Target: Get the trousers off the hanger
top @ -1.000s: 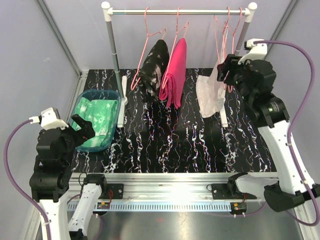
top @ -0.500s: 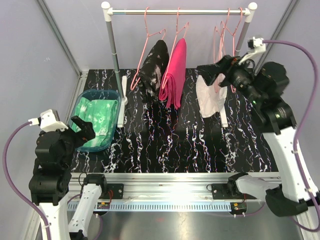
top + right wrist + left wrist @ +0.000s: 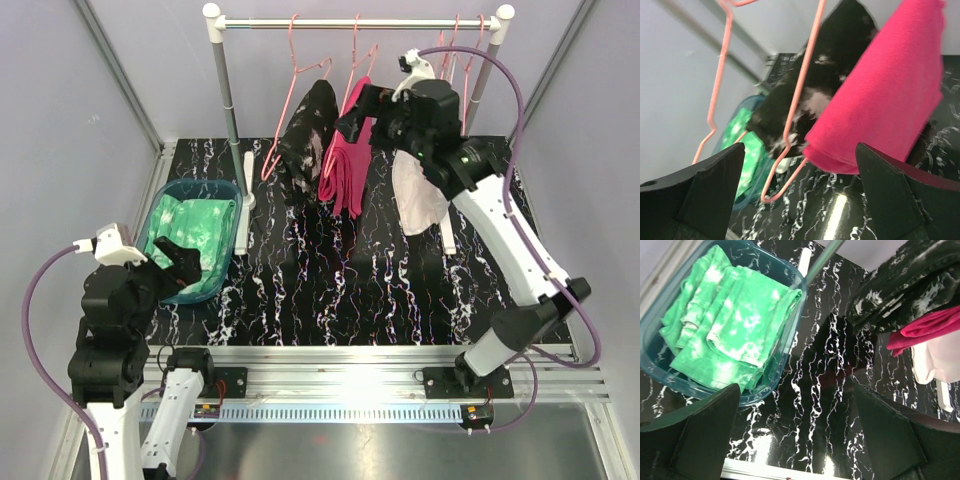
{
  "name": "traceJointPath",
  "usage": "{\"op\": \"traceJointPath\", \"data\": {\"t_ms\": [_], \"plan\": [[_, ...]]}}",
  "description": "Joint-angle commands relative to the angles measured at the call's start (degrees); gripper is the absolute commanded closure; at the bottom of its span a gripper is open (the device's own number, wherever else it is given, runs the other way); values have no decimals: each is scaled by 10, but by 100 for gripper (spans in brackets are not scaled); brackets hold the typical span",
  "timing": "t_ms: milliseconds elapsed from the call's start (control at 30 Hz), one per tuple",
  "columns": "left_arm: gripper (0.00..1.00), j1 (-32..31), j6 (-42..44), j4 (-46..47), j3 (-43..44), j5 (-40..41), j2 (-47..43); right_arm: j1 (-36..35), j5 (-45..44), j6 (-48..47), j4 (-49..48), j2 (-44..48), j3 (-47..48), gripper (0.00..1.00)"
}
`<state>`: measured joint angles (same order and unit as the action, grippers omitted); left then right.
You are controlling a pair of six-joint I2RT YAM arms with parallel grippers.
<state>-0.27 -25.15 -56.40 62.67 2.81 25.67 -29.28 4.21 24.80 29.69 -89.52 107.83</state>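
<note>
Right wrist view: magenta trousers (image 3: 880,95) cut by top edge; black speckled trousers (image 3: 825,75) blurred, partly behind them; pink hanger (image 3: 800,85) hook above frame. Left wrist view: tub (image 3: 752,399) cropped at left edge.

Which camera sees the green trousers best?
The left wrist view: the green trousers lie large, folded in the blue tub. The top view shows them small; the right wrist view catches a green sliver beside the black trousers.
</note>
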Motion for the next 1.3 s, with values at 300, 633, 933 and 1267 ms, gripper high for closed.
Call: {"op": "traceJointPath", "data": {"t_ms": [300,633,933,1267], "plan": [[1,0,10,31,-13,-46,7,-83,-336,-49,246,-204,303,30],[1,0,21,39,-28,-90,19,-63,-287,-67,165,-129,166,86],[1,1,25,45,-38,-111,23,-58,-243,-130,136,-116,151,100],[1,0,40,45,-17,-148,41,-58,-242,-197,121,-78,182,100]]}}
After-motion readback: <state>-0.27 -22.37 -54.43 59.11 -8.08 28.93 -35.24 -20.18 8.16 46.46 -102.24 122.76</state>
